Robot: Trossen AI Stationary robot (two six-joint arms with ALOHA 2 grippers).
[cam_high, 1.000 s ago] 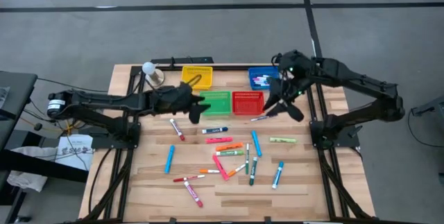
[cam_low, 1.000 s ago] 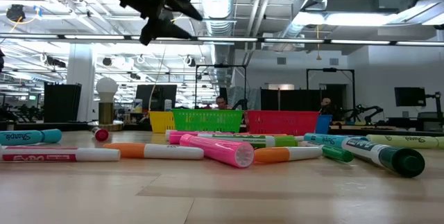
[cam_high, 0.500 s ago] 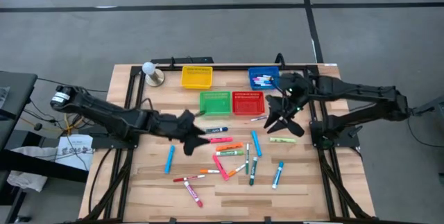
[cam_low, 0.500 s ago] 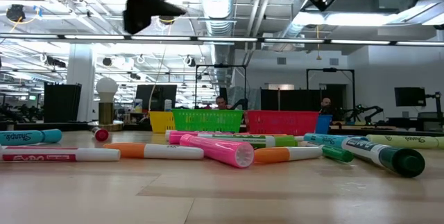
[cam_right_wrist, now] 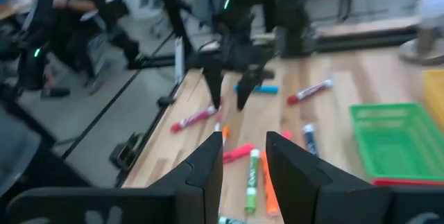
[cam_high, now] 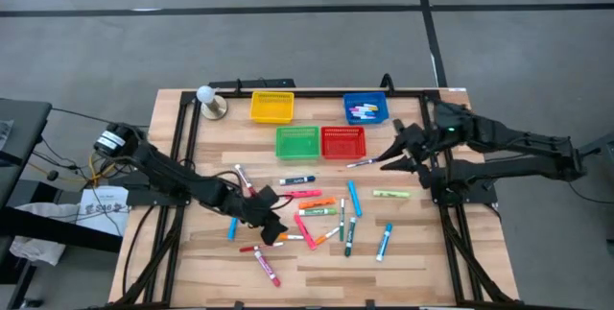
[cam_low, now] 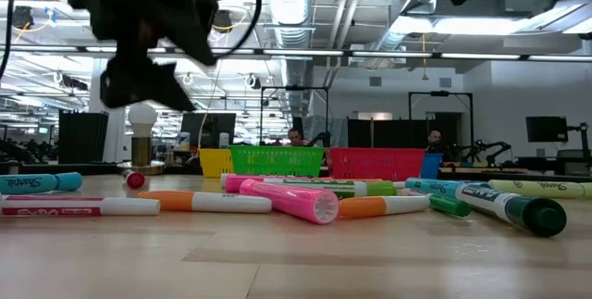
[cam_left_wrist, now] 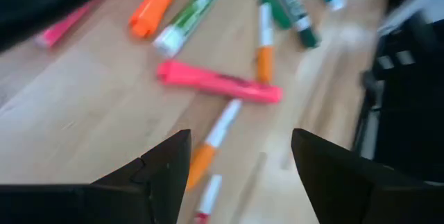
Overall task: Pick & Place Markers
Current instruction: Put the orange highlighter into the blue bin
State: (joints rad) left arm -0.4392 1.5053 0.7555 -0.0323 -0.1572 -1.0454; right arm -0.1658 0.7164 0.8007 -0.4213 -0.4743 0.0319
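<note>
A: We see the left gripper (cam_high: 271,226) low over the middle of the table, its two dark, wedge-shaped fingers (cam_left_wrist: 156,175) spread wide with nothing between them.

B: And below that gap we make out the markers (cam_high: 321,216), slim capped cylinders strewn flat on the pale wooden table (cam_high: 441,243). A fat pink marker (cam_left_wrist: 219,84) lies crosswise, with an orange-and-white marker (cam_left_wrist: 211,141) just beside it.

A: From the low view we get the smooth plastic barrels up close: the pink one's round end (cam_low: 324,206) faces us, and a green-capped white pen (cam_low: 513,208) lies near it.

B: The right gripper (cam_high: 392,159) hangs near the table's right edge, just beside the red basket (cam_high: 342,142). We see its matte black fingers (cam_right_wrist: 201,175) a narrow gap apart, holding nothing.

A: The baskets are small square mesh trays. Yellow (cam_high: 271,107) and blue (cam_high: 366,108) sit at the far edge, green (cam_high: 297,141) and red in front of them. We spot a few markers inside the blue one.

B: A round white knob on a tan base (cam_high: 210,102) stands beside the yellow basket.
</note>
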